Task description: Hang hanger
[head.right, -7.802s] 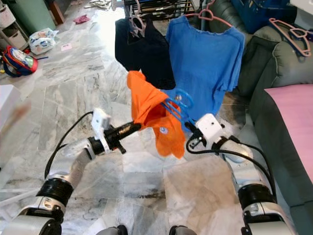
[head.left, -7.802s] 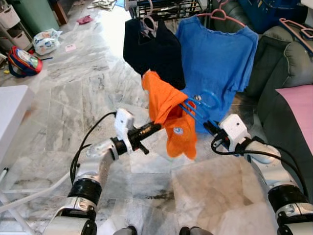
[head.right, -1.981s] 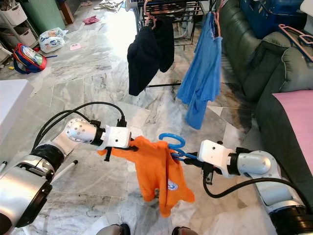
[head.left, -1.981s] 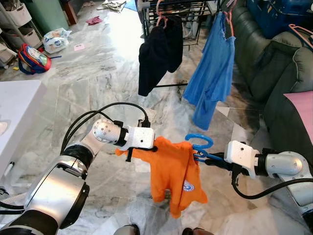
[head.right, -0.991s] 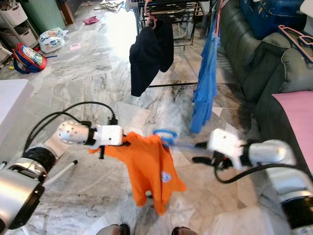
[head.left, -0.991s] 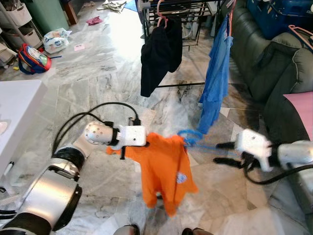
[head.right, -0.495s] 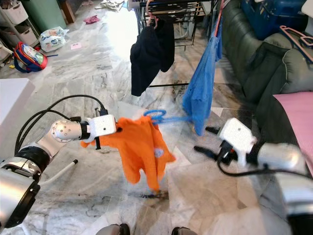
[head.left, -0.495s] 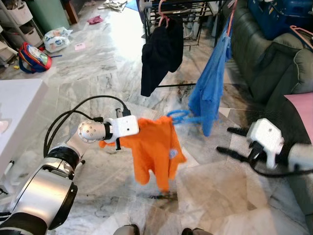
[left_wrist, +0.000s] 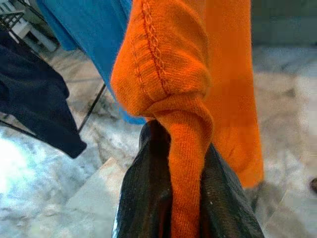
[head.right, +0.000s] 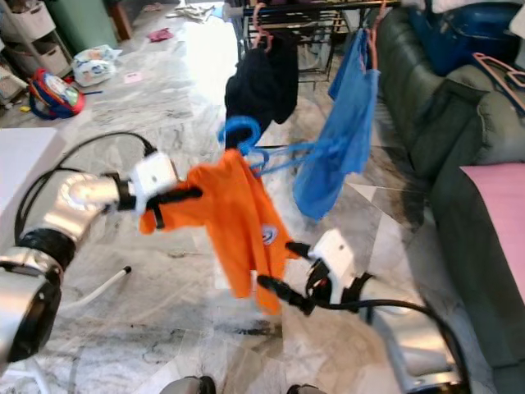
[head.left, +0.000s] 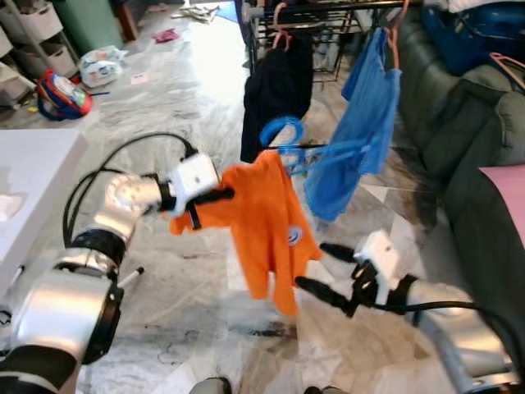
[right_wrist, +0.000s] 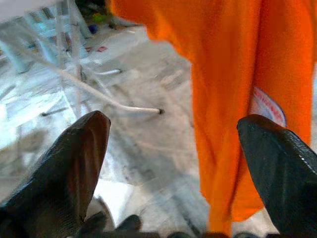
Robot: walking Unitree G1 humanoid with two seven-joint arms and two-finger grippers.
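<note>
the left tool (head.left: 220, 195) is squeezing the orange shirt (head.left: 271, 226) on its blue hanger (head.left: 283, 135), near the clothes rack (head.left: 328, 8). the right tool (head.left: 324, 267) is hanging wide open, holding nothing.

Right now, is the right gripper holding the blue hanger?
No. The right gripper hangs open and empty to the right of the orange shirt's lower part, while the blue hanger sits above it.

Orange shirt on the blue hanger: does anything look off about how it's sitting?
Yes. The orange shirt hangs lopsided: the left gripper is shut on one bunched shoulder, and the rest droops to one side off the blue hanger, not yet on the rack. The right gripper is open to the right of it, holding nothing.
</note>
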